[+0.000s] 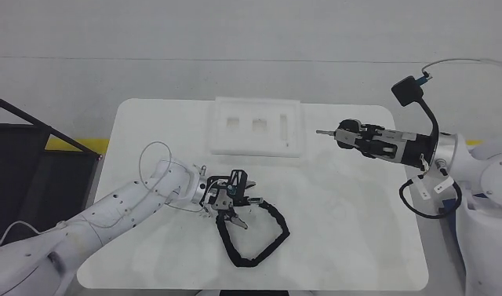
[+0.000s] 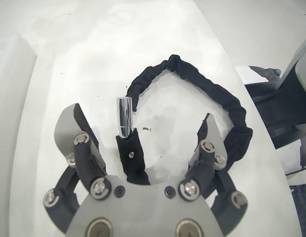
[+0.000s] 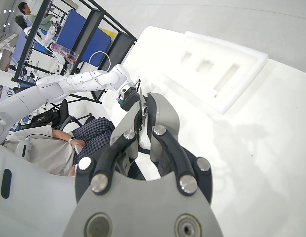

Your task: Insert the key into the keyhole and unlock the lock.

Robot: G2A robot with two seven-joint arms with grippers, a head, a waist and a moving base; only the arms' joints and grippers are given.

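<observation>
From the top view, a white smooth tabletop with rounded corners [image 1: 353, 217] carries a white foam tray with three rectangular recesses [image 1: 255, 143] at its far middle. Near the left centre lies a black fabric-sleeved chain lock [image 1: 263, 237], curled into a rough loop. The left claw [image 1: 233, 204] hangs over the loop's left end. Well apart, to the right of the tray, the right claw [image 1: 337, 133] is above the tabletop with a small flat metal key [image 1: 324, 131] jutting from its tips, pointing left.

In the left wrist view, the left claw [image 2: 141, 110] stands wide open. Its grey metal fingers [image 2: 76, 124] have ribbed black pads and touch nothing. Between them lies one end of the chain lock [image 2: 204, 85]: a flat black strap with a small rivet, from which a polished chrome cylinder [image 2: 124, 114] sticks out. The wrinkled sleeve arcs round and its other end lies just beside the cylinder's tip. The tabletop [image 2: 93, 38] is glossy and faintly mottled, and the foam tray [image 2: 14, 57] shows as a raised block at one side.

In the right wrist view, the right claw [image 3: 143, 99] is pinched shut on the flat metal key [image 3: 142, 107], a thin plate held edge-on between the pads. Beyond it the foam tray [image 3: 246, 62] lies on the glossy tabletop [image 3: 266, 124], its recesses shallow and square-cut.
</observation>
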